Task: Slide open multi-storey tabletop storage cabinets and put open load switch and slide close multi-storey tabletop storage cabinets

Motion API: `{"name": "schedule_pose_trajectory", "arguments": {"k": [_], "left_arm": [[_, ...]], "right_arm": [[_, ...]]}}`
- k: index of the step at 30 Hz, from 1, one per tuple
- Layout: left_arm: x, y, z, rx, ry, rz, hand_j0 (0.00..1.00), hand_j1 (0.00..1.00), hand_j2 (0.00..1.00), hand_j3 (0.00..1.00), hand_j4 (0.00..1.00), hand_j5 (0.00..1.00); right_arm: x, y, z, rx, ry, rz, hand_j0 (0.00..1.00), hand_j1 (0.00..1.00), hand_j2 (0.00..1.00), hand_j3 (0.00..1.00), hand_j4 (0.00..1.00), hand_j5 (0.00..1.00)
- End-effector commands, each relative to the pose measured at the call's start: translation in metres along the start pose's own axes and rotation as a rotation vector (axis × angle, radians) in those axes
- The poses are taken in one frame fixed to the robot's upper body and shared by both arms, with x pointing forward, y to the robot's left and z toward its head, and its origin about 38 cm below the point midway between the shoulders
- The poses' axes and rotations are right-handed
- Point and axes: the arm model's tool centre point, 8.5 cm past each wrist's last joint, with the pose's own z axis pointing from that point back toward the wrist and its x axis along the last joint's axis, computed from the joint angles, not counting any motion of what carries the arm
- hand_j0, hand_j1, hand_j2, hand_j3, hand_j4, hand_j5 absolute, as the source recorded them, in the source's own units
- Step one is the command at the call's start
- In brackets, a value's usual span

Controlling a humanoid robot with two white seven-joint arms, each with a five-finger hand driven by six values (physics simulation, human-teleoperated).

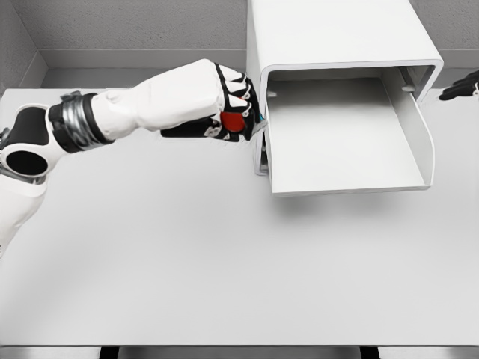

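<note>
My left hand (236,112) grips the red load switch (232,122) just left of the cabinet's open drawer (352,161), ready to drop it inside.

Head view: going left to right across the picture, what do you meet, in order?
Left arm → left hand gripping the red-knobbed load switch → white storage cabinet with its drawer slid open → dark fingertips of the right hand at the right edge.
</note>
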Motion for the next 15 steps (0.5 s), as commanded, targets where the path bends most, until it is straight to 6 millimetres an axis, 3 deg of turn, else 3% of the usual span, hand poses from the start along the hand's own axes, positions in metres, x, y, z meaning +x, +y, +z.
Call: {"name": "schedule_pose_trajectory", "arguments": {"k": [1, 8, 15], "left_arm": [[-0.002, -0.011, -0.011, -0.01, -0.013, 0.039, 0.31, 0.31, 0.31, 0.31, 0.31, 0.31], [-0.009, -0.013, -0.055, 0.006, -0.029, 0.015, 0.31, 0.31, 0.31, 0.31, 0.31, 0.31], [-0.015, -0.04, -0.109, -0.055, -0.059, 0.068, 0.32, 0.32, 0.32, 0.32, 0.32, 0.32]], "right_arm": [[-0.01, 0.002, 0.006, 0.012, 0.045, 0.005, 1.0, 1.0, 1.0, 1.0, 1.0, 1.0], [-0.016, 0.014, 0.003, 0.034, 0.052, -0.024, 1.0, 1.0, 1.0, 1.0, 1.0, 1.0], [-0.015, 0.017, -0.003, 0.038, 0.039, -0.031, 1.0, 1.0, 1.0, 1.0, 1.0, 1.0]]}}
